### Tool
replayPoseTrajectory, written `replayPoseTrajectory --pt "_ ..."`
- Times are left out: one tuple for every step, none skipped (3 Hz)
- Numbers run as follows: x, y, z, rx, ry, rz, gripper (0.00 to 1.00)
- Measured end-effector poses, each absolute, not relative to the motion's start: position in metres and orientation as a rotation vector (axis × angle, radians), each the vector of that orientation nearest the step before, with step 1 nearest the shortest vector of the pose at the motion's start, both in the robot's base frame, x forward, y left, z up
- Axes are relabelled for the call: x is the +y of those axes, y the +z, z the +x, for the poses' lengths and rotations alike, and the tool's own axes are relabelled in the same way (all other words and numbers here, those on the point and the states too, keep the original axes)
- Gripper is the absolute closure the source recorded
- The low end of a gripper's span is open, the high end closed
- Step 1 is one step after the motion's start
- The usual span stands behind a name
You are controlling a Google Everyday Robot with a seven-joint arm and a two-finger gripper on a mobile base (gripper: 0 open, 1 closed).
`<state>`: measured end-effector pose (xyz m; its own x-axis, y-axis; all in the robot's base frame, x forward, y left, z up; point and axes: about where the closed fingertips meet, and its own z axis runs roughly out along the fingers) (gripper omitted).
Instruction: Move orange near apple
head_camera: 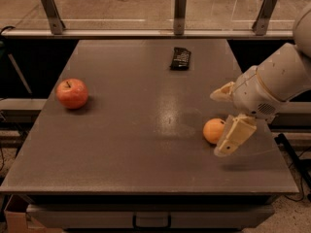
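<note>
The orange (212, 130) lies on the dark table at the right, toward the front. The red apple (72, 93) sits far off at the table's left side. My gripper (216, 125) comes in from the right on a cream arm and is open. One finger (234, 135) points down and left and covers the orange's right edge. The other finger (222, 91) is spread above and behind the orange. The orange rests on the table between the two; I cannot tell if either finger touches it.
A black remote-like object (180, 58) lies at the back middle of the table (136, 144). A rail with metal posts (180, 6) runs behind the table's far edge. The table's right edge is close beside the arm.
</note>
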<state>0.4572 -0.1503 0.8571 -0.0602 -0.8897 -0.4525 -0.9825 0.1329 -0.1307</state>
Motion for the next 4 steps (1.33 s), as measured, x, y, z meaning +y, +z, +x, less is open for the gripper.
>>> replayPoseTrajectory --pt "-0.142 0.850 0.454 1.977 0.332 -1.809 0.40" --pt "-0.139 0.843 0.452 1.988 0.361 -1.806 0.64" --pt "-0.139 0.857 0.459 1.964 0.410 -1.765 0.88" --pt "-0.141 0.906 0.471 1.897 0.431 -1.690 1.00"
